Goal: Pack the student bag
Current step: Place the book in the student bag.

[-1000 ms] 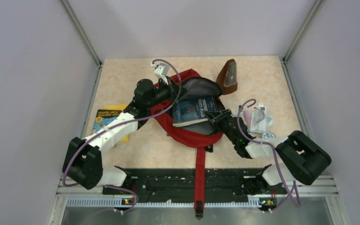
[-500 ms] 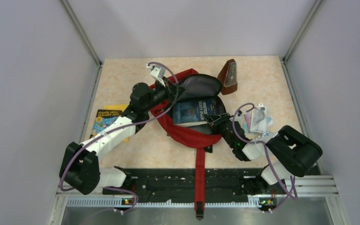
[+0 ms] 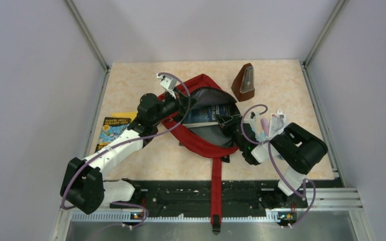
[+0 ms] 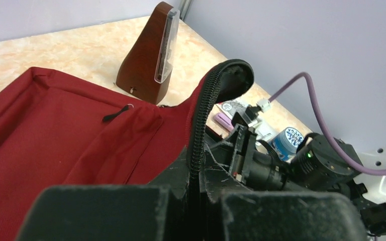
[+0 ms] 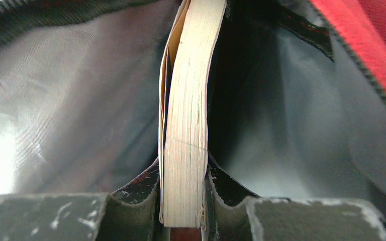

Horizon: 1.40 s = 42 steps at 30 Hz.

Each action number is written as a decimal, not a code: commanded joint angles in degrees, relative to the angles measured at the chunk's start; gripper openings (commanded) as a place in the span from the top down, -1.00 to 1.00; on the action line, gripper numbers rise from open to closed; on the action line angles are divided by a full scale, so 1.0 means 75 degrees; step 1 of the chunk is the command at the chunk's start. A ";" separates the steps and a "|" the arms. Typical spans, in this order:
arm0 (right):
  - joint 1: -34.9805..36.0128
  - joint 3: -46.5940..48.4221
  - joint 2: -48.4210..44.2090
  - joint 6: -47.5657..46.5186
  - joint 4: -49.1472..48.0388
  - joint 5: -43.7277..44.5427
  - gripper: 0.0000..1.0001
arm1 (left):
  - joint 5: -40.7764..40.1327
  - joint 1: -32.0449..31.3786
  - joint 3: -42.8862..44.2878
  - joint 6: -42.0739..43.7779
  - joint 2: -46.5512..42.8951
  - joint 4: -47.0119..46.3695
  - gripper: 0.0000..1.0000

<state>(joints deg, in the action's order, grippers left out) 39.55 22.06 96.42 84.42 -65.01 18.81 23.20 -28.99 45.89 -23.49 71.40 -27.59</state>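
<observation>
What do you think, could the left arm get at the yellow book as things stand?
Probably not yet: the left fingers are shut on the student bag, at its zipper edge. The yellow book lies in the open beside that arm.

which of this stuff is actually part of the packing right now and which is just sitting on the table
In hand: student bag; blue book, partly inside it.
Lying about, perhaps for packing later: yellow book; metronome; small clear packet.

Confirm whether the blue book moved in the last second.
Yes. The blue book, held by the right gripper, has gone deeper into the student bag, away from the near edge of the table.
</observation>
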 commanded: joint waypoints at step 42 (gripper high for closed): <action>-0.0164 0.0541 -0.3189 -0.6240 0.4363 0.0428 -0.91 | -0.3880 0.1513 0.0636 -0.1406 0.1417 0.3160 1.00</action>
<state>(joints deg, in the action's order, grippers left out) 38.81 26.20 78.61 45.95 -43.13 23.88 -2.63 -20.93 50.50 -31.09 79.55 -5.37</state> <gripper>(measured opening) 0.948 0.025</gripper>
